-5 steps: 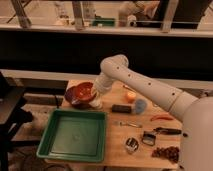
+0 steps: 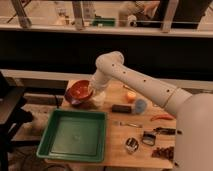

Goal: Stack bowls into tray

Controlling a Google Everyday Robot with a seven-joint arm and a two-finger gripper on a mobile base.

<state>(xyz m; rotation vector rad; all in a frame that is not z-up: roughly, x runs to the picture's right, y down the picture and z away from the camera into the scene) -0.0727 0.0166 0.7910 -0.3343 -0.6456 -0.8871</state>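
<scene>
Above a dark purple bowl, a red-orange bowl (image 2: 79,91) is held tilted in the air over the table's back left corner, just behind the tray. My gripper (image 2: 92,92) is at the bowl's right rim and is shut on it, with the white arm reaching in from the right. The large green tray (image 2: 75,136) lies below the bowl at the front left of the table, and nothing is in it.
A small white cup (image 2: 99,100) stands right under my gripper. To the right lie a black block (image 2: 121,108), an orange object (image 2: 131,96), a blue object (image 2: 140,105), a red pepper (image 2: 162,118), cutlery (image 2: 127,124) and a metal cup (image 2: 131,145). A dark chair stands left of the table.
The bowl and my gripper have shifted slightly to the left; the bowl looks a little more tilted.
</scene>
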